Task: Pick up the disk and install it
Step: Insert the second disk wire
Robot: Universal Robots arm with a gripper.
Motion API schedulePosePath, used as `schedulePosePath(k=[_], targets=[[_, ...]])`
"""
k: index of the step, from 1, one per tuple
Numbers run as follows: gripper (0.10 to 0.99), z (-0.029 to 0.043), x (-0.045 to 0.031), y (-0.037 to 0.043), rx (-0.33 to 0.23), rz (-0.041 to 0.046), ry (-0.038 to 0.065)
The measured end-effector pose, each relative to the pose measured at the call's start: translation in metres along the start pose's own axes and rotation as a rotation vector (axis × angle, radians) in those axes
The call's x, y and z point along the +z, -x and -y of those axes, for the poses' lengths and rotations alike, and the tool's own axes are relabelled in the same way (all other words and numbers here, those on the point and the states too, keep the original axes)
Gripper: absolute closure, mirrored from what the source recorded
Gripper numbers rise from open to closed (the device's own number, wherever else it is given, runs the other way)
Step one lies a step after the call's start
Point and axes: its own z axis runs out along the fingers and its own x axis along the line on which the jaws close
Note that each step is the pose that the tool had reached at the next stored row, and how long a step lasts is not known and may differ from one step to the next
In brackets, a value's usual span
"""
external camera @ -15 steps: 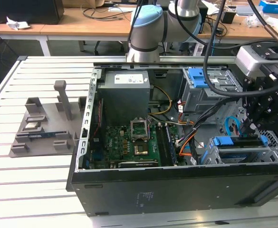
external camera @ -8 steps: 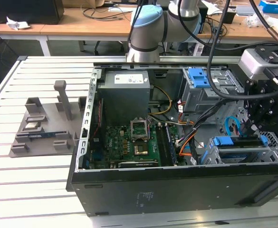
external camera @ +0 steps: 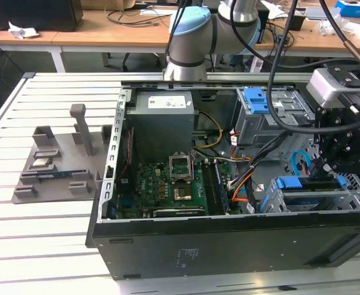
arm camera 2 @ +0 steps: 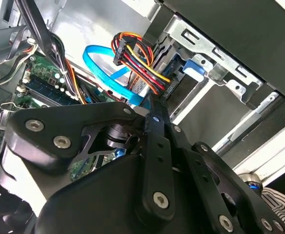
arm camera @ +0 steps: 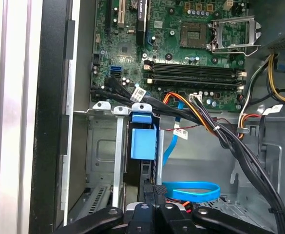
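Note:
The disk (external camera: 312,184) stands on edge in the lower drive cage (external camera: 278,203), at the exterior view's right of the open computer case. Its blue carrier bracket (external camera: 288,182) points toward the motherboard. In the first wrist view the blue bracket (arm camera: 143,139) sits between the cage's metal rails, with the dark drive body (arm camera: 147,173) behind it. My gripper (external camera: 332,174) reaches down onto the disk's far end. Its black fingers (arm camera: 162,195) are closed with nothing between them, so my gripper (arm camera: 154,191) is not holding the drive.
A grey power-supply box (external camera: 163,117) and the green motherboard (external camera: 167,184) fill the case's left half. A second blue latch (external camera: 255,99) tops the upper cage. A blue data cable (arm camera: 191,190) and a black wire bundle (arm camera: 230,141) run close beside the disk. A grey fixture (external camera: 56,163) lies outside on the slatted table.

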Motion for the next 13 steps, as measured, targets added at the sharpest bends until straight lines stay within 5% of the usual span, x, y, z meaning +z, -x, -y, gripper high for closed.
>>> schedulePosePath(k=[3,13], targets=[[0.98,-0.0002,-0.0081,0.0004,0.0,0.0003,0.0],[0.98,-0.001,-0.057,0.0023,0.0,-0.0016,0.0]])
